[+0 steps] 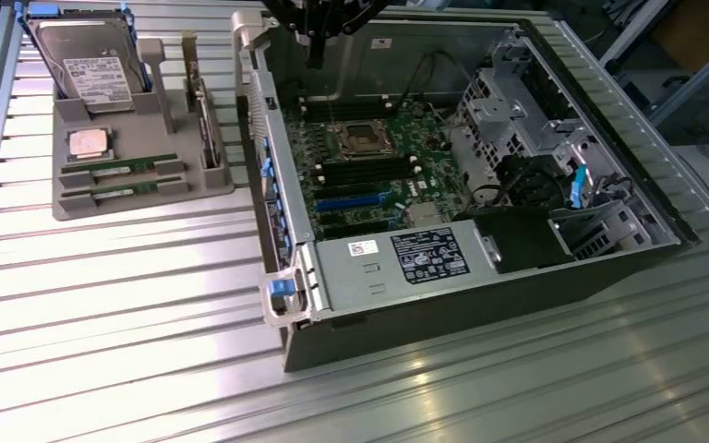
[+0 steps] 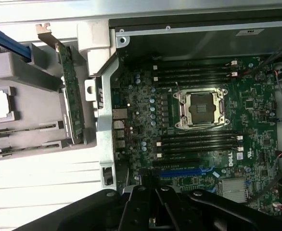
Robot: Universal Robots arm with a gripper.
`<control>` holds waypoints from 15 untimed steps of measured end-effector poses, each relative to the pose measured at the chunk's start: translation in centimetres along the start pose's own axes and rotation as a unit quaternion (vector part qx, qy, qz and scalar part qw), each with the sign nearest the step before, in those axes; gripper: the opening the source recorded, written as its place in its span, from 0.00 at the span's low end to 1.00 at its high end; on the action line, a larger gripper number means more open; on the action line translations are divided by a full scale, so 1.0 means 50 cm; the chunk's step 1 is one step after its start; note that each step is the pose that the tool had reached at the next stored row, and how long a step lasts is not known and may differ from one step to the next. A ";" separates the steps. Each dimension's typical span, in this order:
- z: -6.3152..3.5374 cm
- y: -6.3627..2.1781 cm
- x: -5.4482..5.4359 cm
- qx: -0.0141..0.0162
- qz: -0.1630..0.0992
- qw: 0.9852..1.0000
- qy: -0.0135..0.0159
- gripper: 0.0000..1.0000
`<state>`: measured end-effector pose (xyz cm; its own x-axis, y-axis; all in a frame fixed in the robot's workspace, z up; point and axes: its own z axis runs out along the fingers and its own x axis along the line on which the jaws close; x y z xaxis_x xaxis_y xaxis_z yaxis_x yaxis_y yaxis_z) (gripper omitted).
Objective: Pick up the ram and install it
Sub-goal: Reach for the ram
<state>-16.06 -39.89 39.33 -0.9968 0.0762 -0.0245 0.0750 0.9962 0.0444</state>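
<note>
Ribbed metal tabletop (image 1: 108, 305), lab clutter beyond its far edge.

Exterior view: an open computer case (image 1: 453, 277) lies on its side with the motherboard (image 1: 367, 175) exposed. The jaws hang over the case's far end, above the board. They are shut, with nothing seen between them. Well apart from the jaws, toward the exterior view's left, a grey holder (image 1: 145, 198) sits on the tabletop. In it stand the first ram stick (image 1: 121, 167) and second ram stick (image 1: 118, 192), on edge and side by side. A silver chip (image 1: 89, 143) lies just beside them, and a hard drive (image 1: 90, 69) stands behind. A card (image 1: 207, 120) stands on edge at the holder's side nearest the jaws.

Wrist view: black fingers (image 2: 138, 207) are drawn together. Beneath the jaws is the motherboard (image 2: 141, 110), with its processor socket (image 2: 200, 108) and black memory slots (image 2: 196, 72) on either side of the socket. Outside the case wall are the holder (image 2: 30, 110) and the upright card (image 2: 71, 96).
</note>
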 end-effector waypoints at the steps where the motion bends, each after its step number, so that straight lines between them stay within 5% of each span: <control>1: 0.000 0.000 0.001 0.000 0.000 1.000 0.000 0.11; 15: -0.001 -0.002 0.020 0.000 0.000 1.000 0.000 0.11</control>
<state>-17.06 -39.89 39.33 -0.9968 0.0762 -0.0245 0.0751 0.9962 0.0444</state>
